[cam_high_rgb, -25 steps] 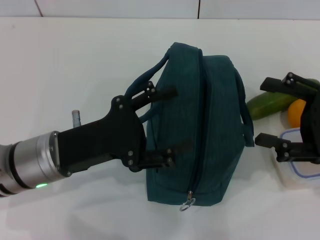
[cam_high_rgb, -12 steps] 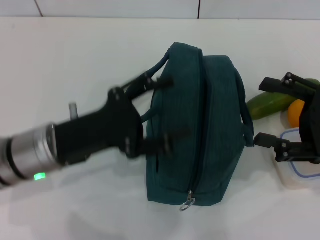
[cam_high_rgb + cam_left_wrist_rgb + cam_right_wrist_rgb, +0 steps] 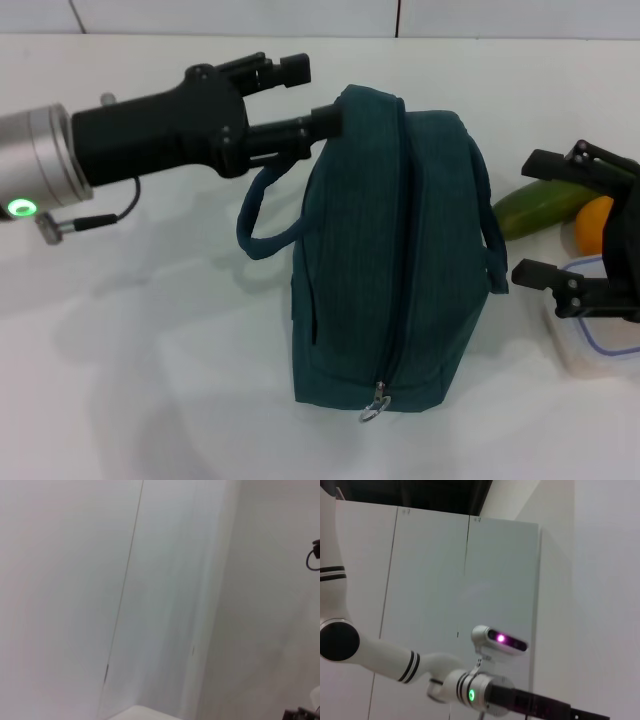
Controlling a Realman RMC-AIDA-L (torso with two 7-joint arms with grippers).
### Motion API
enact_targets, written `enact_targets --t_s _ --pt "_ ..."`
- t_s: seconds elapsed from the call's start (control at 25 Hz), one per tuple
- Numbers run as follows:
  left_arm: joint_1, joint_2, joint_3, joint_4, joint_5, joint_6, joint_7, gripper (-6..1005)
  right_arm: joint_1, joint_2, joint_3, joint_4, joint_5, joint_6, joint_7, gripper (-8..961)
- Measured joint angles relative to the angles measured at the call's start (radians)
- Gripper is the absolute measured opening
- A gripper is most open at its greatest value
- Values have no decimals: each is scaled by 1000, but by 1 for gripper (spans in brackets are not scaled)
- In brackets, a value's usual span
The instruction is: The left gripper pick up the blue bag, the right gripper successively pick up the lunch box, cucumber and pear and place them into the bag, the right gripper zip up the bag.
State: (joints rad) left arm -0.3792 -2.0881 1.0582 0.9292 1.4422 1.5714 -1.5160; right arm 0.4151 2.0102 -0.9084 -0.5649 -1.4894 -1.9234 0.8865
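Head view: dark teal-blue fabric bag (image 3: 400, 260) stands zipped on the white table (image 3: 150, 330); black two-finger left gripper (image 3: 312, 95), jaws apart, reaches its far upper corner beside a loop handle (image 3: 262, 215); black right gripper (image 3: 535, 218), jaws apart, hovers over clear blue-rimmed lunch box (image 3: 600, 330); long green cucumber (image 3: 540, 208) and orange-yellow pear lie just behind. Left wrist view: blank white wall only. Right wrist view: white left arm (image 3: 385, 655) and its wrist camera (image 3: 500, 641).
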Motion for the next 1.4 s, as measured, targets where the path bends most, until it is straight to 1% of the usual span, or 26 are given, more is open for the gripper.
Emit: enact_targets --t_s 0.12,0.16,0.2,0.28,0.36,0.44,0.56,0.68,0.84,0.92,1.24,1.4 --pt "15 2 3 94 13 4 -135 804 -2 -1 1 -2 0 0 0 883" --pt "33 1 14 155 14 5 -200 802 -2 -1 1 -3 0 0 0 883" --pt "40 1 19 171 14 5 -215 800 -1 -1 2 -3 0 0 0 883" --pt "76 1 56 270 16 2 -296 796 -1 -2 2 -4 1 0 0 883" --pt "110 0 87 338 24 -12 -346 794 0 -3 2 -8 1 0 0 883" --pt "162 -3 133 411 35 -59 -384 794 1 -3 2 -15 1 -2 0 882" --pt "227 -3 207 480 54 -148 -415 794 1 -2 2 -18 2 -4 0 882" --pt "251 -2 265 506 89 -218 -449 793 0 -2 2 -18 2 -4 0 882" --pt "248 -2 337 511 160 -316 -501 793 -1 -1 -1 -18 2 -3 0 881" --pt "239 -2 362 513 193 -344 -530 793 -4 -1 -3 -18 2 -2 -4 881" --pt "208 -3 397 519 259 -370 -614 780 -9 -1 1 -9 -1 -6 -11 881" --pt "182 -2 398 490 278 -371 -642 767 -11 -1 2 -7 -1 -8 -12 880"
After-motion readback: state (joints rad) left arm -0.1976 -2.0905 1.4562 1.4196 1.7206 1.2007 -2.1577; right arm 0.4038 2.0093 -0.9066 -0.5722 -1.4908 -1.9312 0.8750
